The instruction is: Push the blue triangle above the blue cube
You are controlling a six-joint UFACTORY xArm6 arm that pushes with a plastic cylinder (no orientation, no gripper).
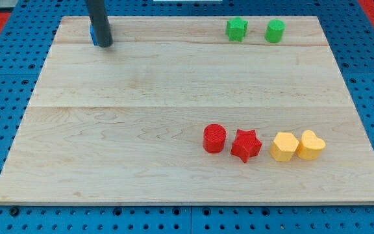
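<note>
My rod comes down from the view's top left and my tip (104,44) rests on the wooden board (141,130) near its top left corner. A blue block (93,35) shows only as a thin sliver at the rod's left side; the rod hides most of it, so I cannot make out its shape. My tip is touching or right beside it on its right. No second blue block shows anywhere in the view.
A green star (236,29) and a green cylinder (275,30) sit at the top right. A red cylinder (214,138), a red star (246,145), a yellow hexagon (284,146) and a yellow heart (311,144) form a row at the lower right.
</note>
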